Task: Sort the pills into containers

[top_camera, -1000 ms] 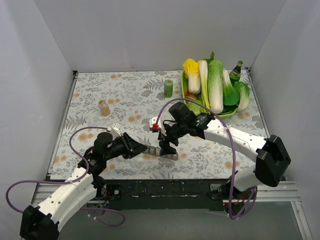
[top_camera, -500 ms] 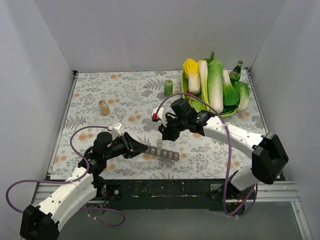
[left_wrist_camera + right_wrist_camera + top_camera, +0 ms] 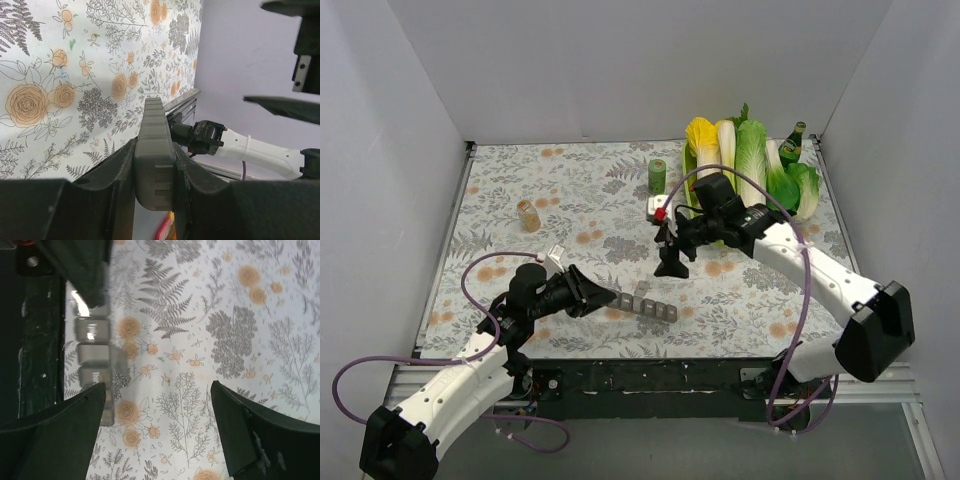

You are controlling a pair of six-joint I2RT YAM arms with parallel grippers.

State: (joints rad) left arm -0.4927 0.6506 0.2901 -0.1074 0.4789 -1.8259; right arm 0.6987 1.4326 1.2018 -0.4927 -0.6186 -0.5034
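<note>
Containers (image 3: 650,308): grey strip, lower centre of top view, held above floral tabletop (image 3: 570,190).
Left pincer (image 3: 608,298): clamped on the strip's left end.
Right pincer (image 3: 672,266): fingers wide apart, just upper right of strip.

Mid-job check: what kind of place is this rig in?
Probably a staged robot test cell, not a home or pharmacy: plain white panel walls box in a small table covered with a floral cloth, and prop-like vegetables are piled in the far right corner.

Containers (image 3: 648,307) held above table (image 3: 570,190) front; cylinder (image 3: 657,176) behind.
</note>
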